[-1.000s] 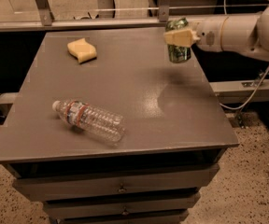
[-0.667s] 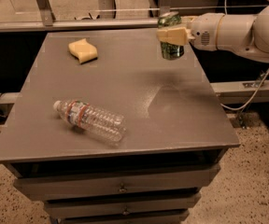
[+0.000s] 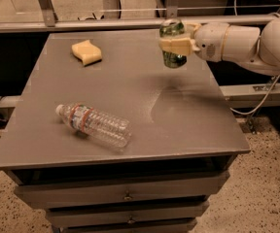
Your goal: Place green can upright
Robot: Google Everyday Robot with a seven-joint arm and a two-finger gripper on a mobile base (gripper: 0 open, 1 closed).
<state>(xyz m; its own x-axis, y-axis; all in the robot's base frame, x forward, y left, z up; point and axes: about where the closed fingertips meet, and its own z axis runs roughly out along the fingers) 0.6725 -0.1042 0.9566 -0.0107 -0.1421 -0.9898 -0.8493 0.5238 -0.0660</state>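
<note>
The green can is held upright in the air above the far right part of the grey table. Its silver top faces up and its base hangs clear of the tabletop. My gripper reaches in from the right and is shut on the can, its pale fingers wrapped across the can's middle. The white arm stretches off to the right edge of the view.
A clear plastic water bottle lies on its side at the front left of the table. A yellow sponge lies at the far left. Drawers sit under the tabletop. A rail runs behind the table.
My gripper has carried the green can to the left and slightly away from the table's right edge, still held upright above the surface.
</note>
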